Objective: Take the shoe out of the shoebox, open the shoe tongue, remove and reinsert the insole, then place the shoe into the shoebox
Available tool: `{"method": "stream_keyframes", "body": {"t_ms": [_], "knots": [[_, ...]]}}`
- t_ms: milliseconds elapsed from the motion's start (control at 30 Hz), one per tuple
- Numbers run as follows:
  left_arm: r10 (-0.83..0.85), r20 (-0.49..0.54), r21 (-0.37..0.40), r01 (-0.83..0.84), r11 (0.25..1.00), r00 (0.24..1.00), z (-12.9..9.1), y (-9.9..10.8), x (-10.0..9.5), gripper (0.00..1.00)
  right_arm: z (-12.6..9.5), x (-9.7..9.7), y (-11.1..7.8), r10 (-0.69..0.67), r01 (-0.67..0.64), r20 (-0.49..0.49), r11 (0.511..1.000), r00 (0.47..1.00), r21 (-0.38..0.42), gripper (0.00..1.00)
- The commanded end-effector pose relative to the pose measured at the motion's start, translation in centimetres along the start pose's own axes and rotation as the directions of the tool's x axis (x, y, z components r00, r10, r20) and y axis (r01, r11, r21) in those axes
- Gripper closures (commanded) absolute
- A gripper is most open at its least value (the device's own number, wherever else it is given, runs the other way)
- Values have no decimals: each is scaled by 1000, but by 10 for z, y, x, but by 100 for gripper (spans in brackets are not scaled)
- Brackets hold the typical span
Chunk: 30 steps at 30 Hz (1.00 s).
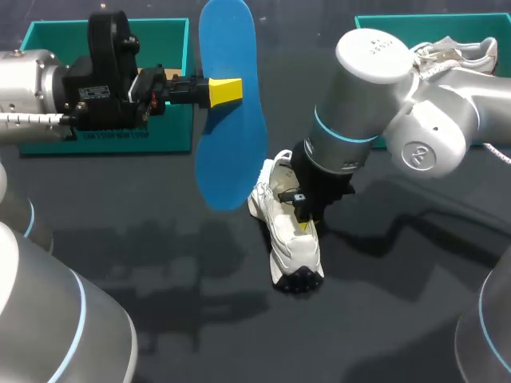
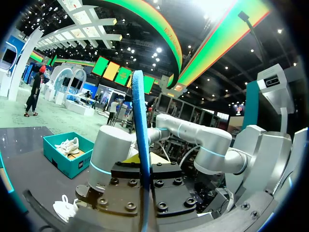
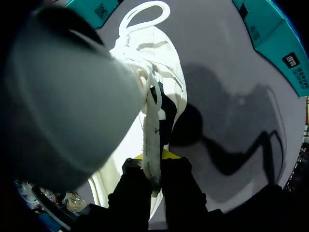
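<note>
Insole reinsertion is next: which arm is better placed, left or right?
Left. The left arm has its jaws shut on the flat blue foam insole, held on edge much higher than the white lace-up sneaker. The right arm has its jaws shut on the sneaker's tongue, steadying the shoe on the dark table.

Two teal shoeboxes (image 1: 172,132) (image 1: 415,20), two white shoes (image 1: 291,251) (image 1: 463,52), one blue insole (image 1: 231,120), two arms (image 1: 32,84) (image 1: 431,128).

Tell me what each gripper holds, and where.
Left gripper: blue insole, pinched at its side edge, mid-length. Right gripper: white shoe, by a strip at its opening, likely the tongue.
</note>
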<state>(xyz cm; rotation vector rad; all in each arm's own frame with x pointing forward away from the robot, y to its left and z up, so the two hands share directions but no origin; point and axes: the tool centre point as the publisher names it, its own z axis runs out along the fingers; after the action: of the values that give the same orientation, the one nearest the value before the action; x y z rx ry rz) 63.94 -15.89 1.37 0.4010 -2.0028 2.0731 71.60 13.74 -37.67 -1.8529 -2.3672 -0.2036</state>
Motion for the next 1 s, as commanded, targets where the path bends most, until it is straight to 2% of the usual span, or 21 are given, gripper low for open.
{"method": "stream_keyframes", "body": {"t_ms": [33,167,200,233,267,300,333,533,667,1000], "knots": [[0,-1,2,0,1000,1000,1,1,-1,100,5,-3,-1,9,-9,-23,1000,1000,-8,100],[0,-1,2,0,1000,1000,1,1,-1,100,5,-3,-4,17,-18,-31,1000,999,-9,100],[0,-1,2,0,1000,1000,1,1,-1,100,4,-3,-5,19,-19,-33,1000,999,-9,90],[0,-1,2,0,1000,1000,1,1,-1,100,4,-3,-5,23,-23,-36,1000,999,-10,74],[0,-1,2,0,1000,1000,1,1,-1,100,3,-3,-6,27,-27,-39,1000,999,-11,52],[0,-1,2,0,1000,1000,1,1,-1,100,2,-3,-7,33,-34,-43,999,999,-13,11],[0,-1,2,0,1000,1000,1,1,-1,100,0,-3,-7,38,-39,-46,999,998,-15,0],[0,-1,2,0,1000,1000,1,1,-1,100,-33,-1,-13,43,-48,-86,997,995,-57,0],[0,-1,2,0,1000,1000,1,1,-1,100,-63,-7,-16,31,-48,-193,995,981,-87,0],[0,-1,2,0,1000,1000,1,1,-1,100,-63,-7,-16,31,-48,-193,995,981,-87,0]]}}
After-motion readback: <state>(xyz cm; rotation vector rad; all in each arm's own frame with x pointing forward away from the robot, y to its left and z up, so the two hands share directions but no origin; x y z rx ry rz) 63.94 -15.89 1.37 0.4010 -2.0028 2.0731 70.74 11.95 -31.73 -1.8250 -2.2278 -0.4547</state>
